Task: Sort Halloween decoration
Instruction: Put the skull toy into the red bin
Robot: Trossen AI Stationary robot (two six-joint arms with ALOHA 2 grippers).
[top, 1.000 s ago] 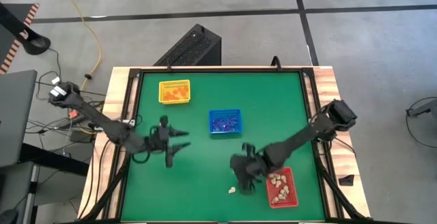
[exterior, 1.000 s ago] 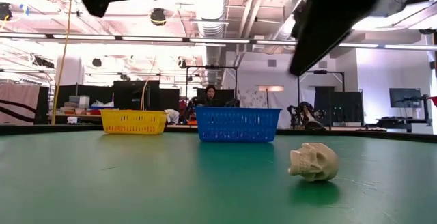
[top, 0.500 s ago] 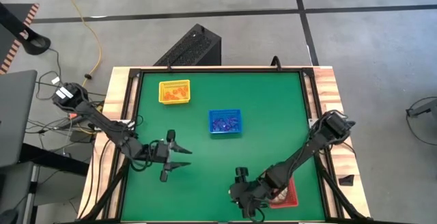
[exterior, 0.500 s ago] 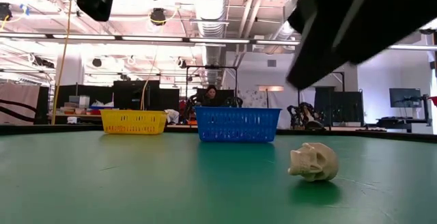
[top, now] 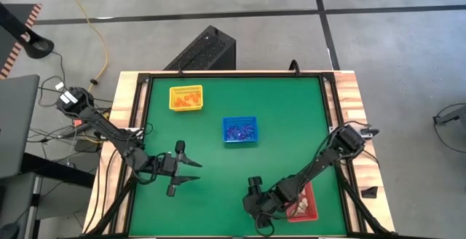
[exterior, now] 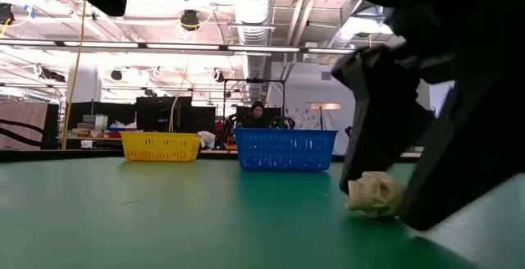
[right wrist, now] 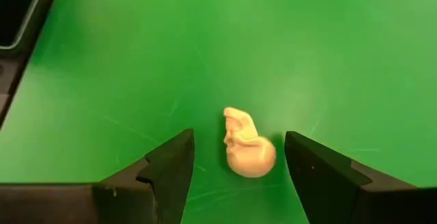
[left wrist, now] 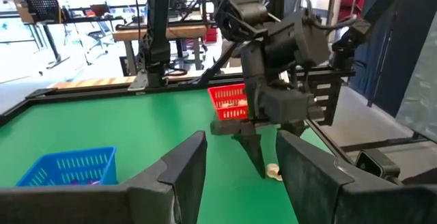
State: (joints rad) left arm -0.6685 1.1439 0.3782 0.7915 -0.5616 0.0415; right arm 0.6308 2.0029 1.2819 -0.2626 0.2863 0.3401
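A: The cream skull trinket (right wrist: pixel 246 149) — where does it lie?
B: On the green table (top: pixel 218 202), near edge, just left of the red tray (top: pixel 307 208).
A: And the right gripper (right wrist: pixel 239 176)?
B: Down around it, fingers spread wide on either side, gripping nothing.
A: The left gripper (top: pixel 191 174)?
B: Over the table's left side, fingers apart, empty, well away from the yellow tray (top: pixel 186 98) and blue tray (top: pixel 239 130).

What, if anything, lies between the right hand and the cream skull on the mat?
Nothing visible. The right hand is open and low over the green mat, with the cream skull lying bare between its two fingers, touching neither. The red tray sits just beside it, with no object between them.
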